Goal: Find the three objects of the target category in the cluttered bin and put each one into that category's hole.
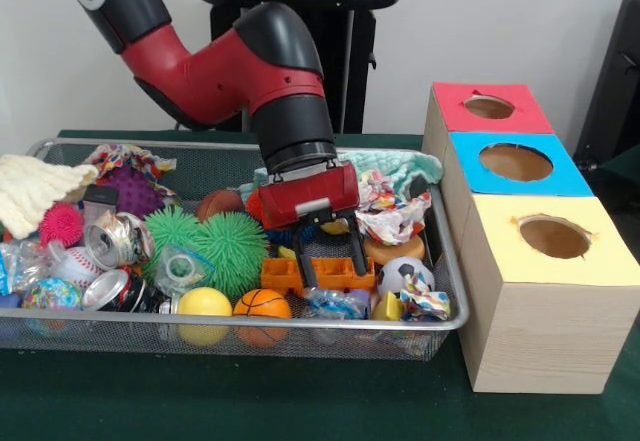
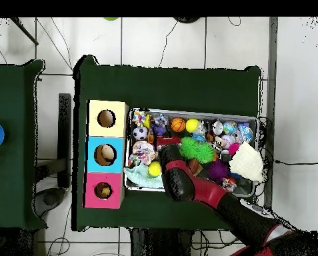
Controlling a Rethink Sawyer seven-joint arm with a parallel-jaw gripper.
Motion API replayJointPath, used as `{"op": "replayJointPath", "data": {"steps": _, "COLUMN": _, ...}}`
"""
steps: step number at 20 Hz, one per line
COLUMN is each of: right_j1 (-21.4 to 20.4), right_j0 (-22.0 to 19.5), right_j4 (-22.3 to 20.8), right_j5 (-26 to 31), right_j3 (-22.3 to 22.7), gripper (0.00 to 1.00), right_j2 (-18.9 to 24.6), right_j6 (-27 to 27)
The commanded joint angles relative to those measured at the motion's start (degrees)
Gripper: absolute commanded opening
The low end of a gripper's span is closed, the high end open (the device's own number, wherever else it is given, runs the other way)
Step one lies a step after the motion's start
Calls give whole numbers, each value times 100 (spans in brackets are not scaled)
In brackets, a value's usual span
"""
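My gripper [image 1: 332, 265] down in the wire bin [image 1: 452, 301], fingers apart astride an orange block [image 1: 322, 274] (nothing clamped), basketball [image 1: 261, 305] just beside, three-holed box [image 1: 520, 311] nearby.

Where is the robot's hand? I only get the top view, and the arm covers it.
Observer: The hand hangs low in the bin, right at an orange brick.
Operator: Is it holding the brick?
Observer: No. It is open, with its black fingers spread apart and nothing between them.
Operator: What are the boxes made of?
Observer: The boxes have bare wood sides; only their tops are coloured.
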Motion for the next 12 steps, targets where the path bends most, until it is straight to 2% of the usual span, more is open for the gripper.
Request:
{"op": "replayJointPath", "data": {"steps": 1, "right_j1": 466, "right_j0": 74, "right_j4": 87, "right_j5": 257, "right_j3": -1163, "gripper": 100, "right_j2": -302, "right_j6": 1425}}
{"op": "replayJointPath", "data": {"steps": 7, "right_j1": 338, "right_j0": 377, "right_j4": 720, "right_j5": 898, "right_j3": -1168, "gripper": 100, "right_j2": -753, "right_j6": 1167}}
{"op": "replayJointPath", "data": {"steps": 12, "right_j1": 188, "right_j0": 759, "right_j4": 1456, "right_j5": 1501, "right_j3": -1072, "gripper": 100, "right_j2": -1390, "right_j6": 1027}}
